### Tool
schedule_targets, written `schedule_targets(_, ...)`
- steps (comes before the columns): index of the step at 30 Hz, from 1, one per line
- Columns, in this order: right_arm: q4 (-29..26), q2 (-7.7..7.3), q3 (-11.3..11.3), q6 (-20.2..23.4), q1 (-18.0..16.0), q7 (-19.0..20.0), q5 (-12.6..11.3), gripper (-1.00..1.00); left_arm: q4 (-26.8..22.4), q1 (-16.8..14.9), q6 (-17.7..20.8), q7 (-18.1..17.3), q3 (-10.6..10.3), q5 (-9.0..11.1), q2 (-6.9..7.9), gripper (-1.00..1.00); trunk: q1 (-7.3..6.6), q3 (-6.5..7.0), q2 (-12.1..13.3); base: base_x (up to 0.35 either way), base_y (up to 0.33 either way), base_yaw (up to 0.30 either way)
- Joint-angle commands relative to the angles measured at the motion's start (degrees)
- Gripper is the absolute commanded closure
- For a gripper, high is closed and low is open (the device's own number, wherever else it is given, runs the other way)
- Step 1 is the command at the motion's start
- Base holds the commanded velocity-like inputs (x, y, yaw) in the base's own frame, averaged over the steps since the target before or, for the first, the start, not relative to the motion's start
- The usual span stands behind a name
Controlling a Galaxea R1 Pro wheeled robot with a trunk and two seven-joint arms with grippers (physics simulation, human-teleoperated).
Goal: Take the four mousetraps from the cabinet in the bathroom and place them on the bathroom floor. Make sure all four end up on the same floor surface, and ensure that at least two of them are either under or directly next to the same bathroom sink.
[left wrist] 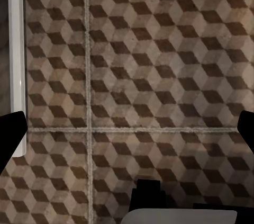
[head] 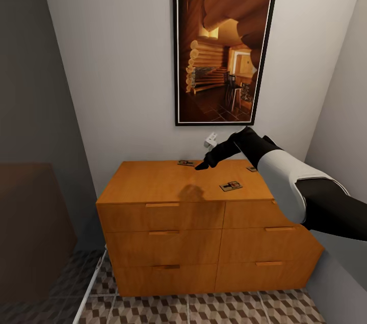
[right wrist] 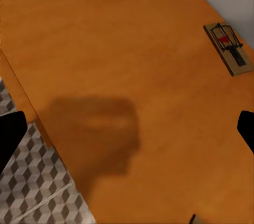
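The cabinet (head: 168,189) is an orange-brown dresser against the wall, and flat wooden mousetraps lie on its top. One mousetrap (head: 186,163) lies near the back edge, another (head: 231,185) near the front right, and a third (head: 251,169) peeks out behind my right arm. My right gripper (head: 203,165) hovers over the top just beside the back trap. In the right wrist view the right gripper (right wrist: 127,134) is open above bare wood, with one mousetrap (right wrist: 227,47) off to one side. My left gripper (left wrist: 129,131) hangs open over the cube-patterned bathroom floor (left wrist: 159,65).
A framed log-cabin picture (head: 224,53) hangs above the cabinet, with a small white fitting (head: 210,139) on my right wrist below it. A dark brown block (head: 30,222) stands at the left, and a wall closes in at the right. A white strip (head: 92,283) runs along the floor.
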Motion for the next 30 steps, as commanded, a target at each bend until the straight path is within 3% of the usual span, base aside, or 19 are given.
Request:
schedule_targets(1, -0.1, -0.04, 0.32, 0.56, -0.02, 0.2, -0.25, -1.0, 0.25, -0.1, -0.44, 0.16, -0.19, -0.02, -0.01, -1.0, 0.0, -0.06, -0.04, 0.0, 0.0, 0.0)
schedule_targets(30, 0.04, -0.18, 0.33, 0.45, -0.02, 0.25, -0.41, -1.0, 0.25, -0.1, -0.44, 0.16, -0.19, -0.02, -0.1, -1.0, 0.0, -0.06, -0.04, 0.013, -0.004, 0.0)
